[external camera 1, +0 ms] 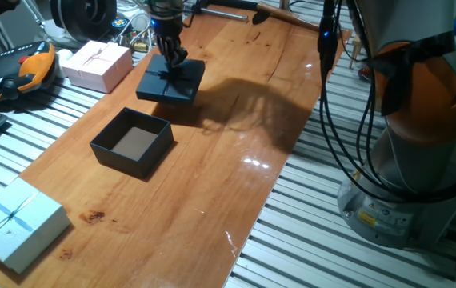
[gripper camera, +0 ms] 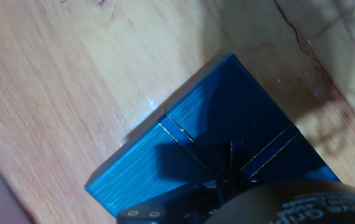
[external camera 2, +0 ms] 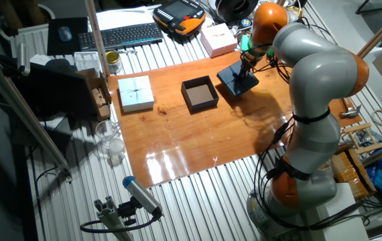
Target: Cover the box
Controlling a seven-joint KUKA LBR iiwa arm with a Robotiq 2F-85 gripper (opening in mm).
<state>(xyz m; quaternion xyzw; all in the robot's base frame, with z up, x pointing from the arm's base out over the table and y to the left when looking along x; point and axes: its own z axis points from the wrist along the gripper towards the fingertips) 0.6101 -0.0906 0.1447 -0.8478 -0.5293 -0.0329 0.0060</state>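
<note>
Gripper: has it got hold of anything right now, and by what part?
The gripper has hold of the black lid by its ribbon bow, near the middle of the top.

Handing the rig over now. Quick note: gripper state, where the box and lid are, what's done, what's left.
Gripper: holding the lid by its ribbon bow.
Lid: tilted, hanging above the wooden board, beside the box, not over it.
Box: open, upright, mid-board, brown floor visible, nothing inside.
Done: lid gripped and lifted.
Left: carry the lid over the box, lower it on square, release.
</note>
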